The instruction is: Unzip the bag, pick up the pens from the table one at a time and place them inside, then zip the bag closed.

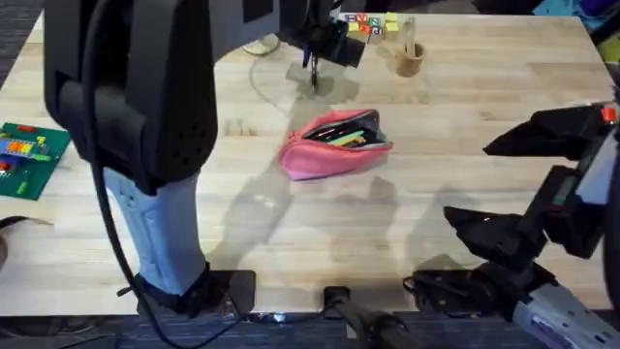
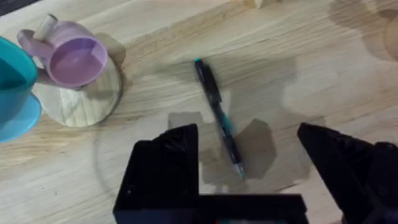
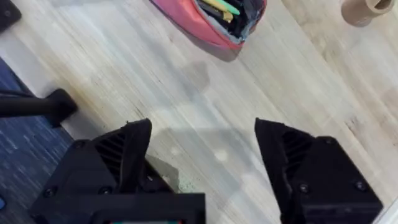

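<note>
I have the bag lying near the middle of the table, unzipped, its mouth gaping toward the far side. Inside I can make out a yellow pen against the dark lining.

My left gripper is out at the far side of the table, beyond the bag, hanging over the black pen. Its jaws are released, spread wide to either side of the pen, which lies flat on the wood between them and does not touch them.

Just beside that spot stands a lilac cup on a round wooden coaster, with a teal cup next to it. Farther along the far edge I see a small tan pot and a row of coloured blocks. A green building-brick plate sits at the left edge.

My right gripper hovers high at the near right, well apart from the bag, jaws released and holding nothing. The left arm's upper section looms large across the near left of the overhead view.
</note>
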Tool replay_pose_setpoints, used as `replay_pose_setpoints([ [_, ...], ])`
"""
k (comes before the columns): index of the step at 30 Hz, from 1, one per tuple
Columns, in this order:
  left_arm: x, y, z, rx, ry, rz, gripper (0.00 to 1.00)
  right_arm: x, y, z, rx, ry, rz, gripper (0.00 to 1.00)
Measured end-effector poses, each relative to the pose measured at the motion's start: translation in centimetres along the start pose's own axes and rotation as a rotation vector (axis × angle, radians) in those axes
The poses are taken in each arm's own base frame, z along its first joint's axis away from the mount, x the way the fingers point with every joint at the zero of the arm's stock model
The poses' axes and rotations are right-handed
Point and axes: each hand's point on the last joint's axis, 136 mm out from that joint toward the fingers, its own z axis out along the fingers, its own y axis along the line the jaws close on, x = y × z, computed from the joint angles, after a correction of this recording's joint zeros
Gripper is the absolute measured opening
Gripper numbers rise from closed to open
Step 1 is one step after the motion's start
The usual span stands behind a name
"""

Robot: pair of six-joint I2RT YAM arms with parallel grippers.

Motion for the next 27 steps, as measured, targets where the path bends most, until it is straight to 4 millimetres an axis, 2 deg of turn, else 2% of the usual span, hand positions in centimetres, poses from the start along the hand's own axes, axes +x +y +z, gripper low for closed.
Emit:
replay_pose_setpoints([
  [12, 0.9, 2.8, 2.4, -0.043, 0.024, -0.040, 0.994, 0.0, 0.0, 0.0, 0.000, 0.000, 0.000, 0.995],
  [27, 1.5, 3.0, 3.2, -0.048, 0.038, -0.042, 0.995, 0.0, 0.0, 0.0, 0.000, 0.000, 0.000, 0.996],
])
